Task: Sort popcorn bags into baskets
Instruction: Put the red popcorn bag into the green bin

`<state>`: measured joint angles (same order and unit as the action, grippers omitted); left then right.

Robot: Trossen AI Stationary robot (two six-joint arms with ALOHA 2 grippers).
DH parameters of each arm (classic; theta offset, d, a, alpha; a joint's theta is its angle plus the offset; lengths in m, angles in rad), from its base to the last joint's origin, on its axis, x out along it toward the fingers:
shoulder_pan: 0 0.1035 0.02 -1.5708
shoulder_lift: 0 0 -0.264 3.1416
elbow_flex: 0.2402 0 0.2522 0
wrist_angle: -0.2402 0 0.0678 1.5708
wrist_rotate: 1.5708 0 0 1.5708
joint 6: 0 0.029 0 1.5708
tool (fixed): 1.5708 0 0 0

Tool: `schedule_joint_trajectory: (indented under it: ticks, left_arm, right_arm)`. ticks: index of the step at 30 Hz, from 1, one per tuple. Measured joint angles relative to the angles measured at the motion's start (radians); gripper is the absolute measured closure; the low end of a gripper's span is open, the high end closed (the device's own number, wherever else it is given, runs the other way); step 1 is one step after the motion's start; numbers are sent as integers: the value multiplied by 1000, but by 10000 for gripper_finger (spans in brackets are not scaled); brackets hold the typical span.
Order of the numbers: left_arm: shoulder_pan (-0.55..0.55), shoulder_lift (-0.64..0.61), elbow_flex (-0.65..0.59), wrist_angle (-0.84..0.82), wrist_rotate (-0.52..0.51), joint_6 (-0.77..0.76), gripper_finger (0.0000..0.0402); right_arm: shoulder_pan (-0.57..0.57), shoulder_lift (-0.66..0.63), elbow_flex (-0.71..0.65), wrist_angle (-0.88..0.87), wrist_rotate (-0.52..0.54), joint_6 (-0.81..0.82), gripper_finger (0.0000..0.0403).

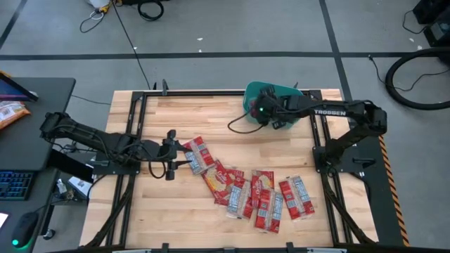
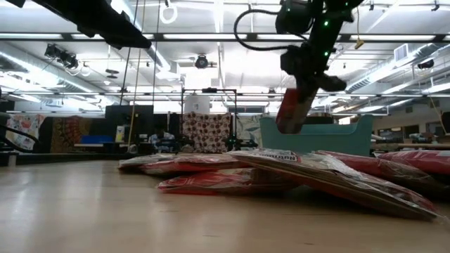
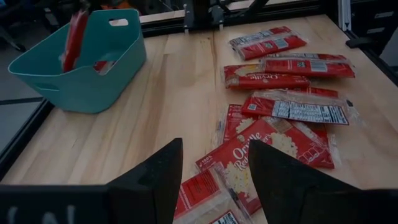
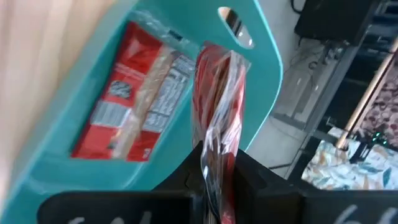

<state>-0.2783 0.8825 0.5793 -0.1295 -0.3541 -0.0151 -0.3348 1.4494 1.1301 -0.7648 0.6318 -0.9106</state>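
Note:
Several red popcorn bags (image 1: 256,197) lie flat and overlapping on the near middle of the table; they also show in the left wrist view (image 3: 280,106). The teal basket (image 1: 281,90) stands at the far edge, right of centre, with one bag (image 4: 134,102) flat on its floor. My right gripper (image 1: 264,109) hovers over the basket, shut on another bag (image 2: 294,109). My left gripper (image 1: 169,152) is open, just left of the pile's nearest bag (image 1: 197,154), touching nothing. My right gripper (image 4: 217,186) pinches a red popcorn bag by one end (image 4: 216,155) between its two fingers. The fingers come from above, pointing down toward the basket. The bag is lifted clear and hangs below them, slightly tilted, over the basket's inside (image 2: 292,116).
A black metal frame (image 1: 133,126) runs along the table's left, far and right edges. A loose black cable (image 1: 239,123) droops from the right arm over the table. Bare wood (image 1: 211,119) lies between the pile and the basket. A desk with a keyboard (image 1: 14,186) stands left of the table.

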Motion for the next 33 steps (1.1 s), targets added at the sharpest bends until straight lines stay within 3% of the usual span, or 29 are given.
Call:
schedule_joint_trajectory:
  ticks: [6,12,15,19,24,33]
  left_arm:
    - [0,0,0,-3,0,-4,214]
    - [-1,0,0,-16,0,-26,214]
    - [0,0,0,-18,0,-26,214]
    - [-1,0,0,-18,0,-27,214]
    - [0,2,0,-27,25,-44,214]
    - [-6,130,1,-108,112,-130,214]
  right_arm:
    - [-71,4,-23,57,-106,-189,351]
    - [-129,4,-24,-31,-85,-143,291]
    - [-144,4,-24,-78,8,-105,250]
    - [-135,4,-24,-124,227,-87,209]
    - [-74,3,-24,-152,438,-61,194]
    - [134,-11,-24,-60,448,246,210]
